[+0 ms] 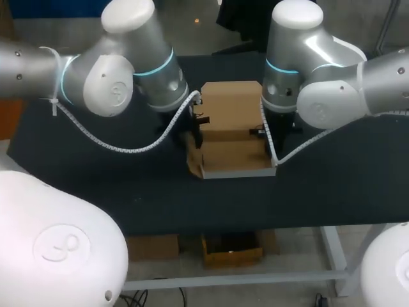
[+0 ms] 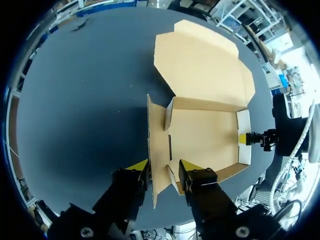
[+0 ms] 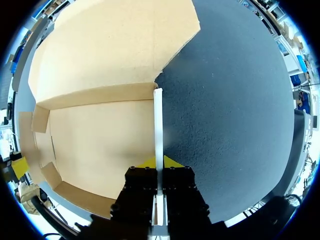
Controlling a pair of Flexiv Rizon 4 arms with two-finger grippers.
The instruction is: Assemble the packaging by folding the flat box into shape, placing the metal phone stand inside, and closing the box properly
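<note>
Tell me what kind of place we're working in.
Probably a robotics lab packing bench: a dark-covered table, a half-folded cardboard box on it, and my left gripper and right gripper at its side walls.

The head view looks down from high behind, far enough to take in the black table point(image 1: 96, 185) edge to edge, with the cardboard box point(image 1: 233, 157) at mid-frame. The 2 wrist views sit close over the box's opposite side walls, looking down onto it. All 3 views share its open tray.
</note>
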